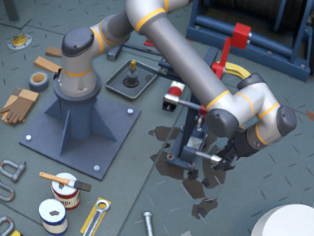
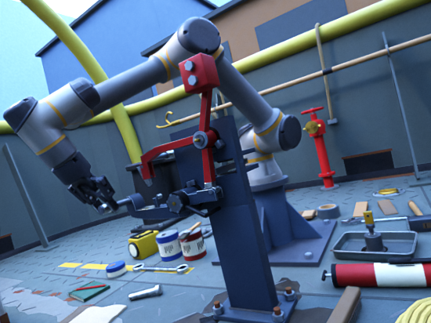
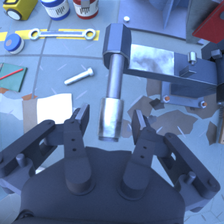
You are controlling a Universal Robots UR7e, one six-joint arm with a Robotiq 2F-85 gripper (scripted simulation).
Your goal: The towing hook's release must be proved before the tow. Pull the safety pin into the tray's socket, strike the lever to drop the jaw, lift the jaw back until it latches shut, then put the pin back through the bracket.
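The hook's jaw [image 3: 162, 67] is partly hidden behind the blue post [image 2: 239, 219] in the second side camera; it hangs out from the post with a steel handle bar [image 3: 111, 108] at its end. My gripper [image 3: 111, 121] is open around the thick tip of that bar and holds nothing. The red lever [image 2: 201, 117] stands upright on the post with its square head [image 1: 241, 35] at the top. The yellow-topped safety pin [image 2: 368, 219] stands in the socket of the grey tray [image 1: 132, 79], over by my base.
Paint cans [image 2: 180, 245], a wrench [image 3: 63, 33] and a loose bolt [image 3: 78, 77] lie on the floor below the jaw. A red-and-white cylinder [image 2: 380, 274] lies near the tray. A blue winch frame [image 1: 257, 33] stands behind the post.
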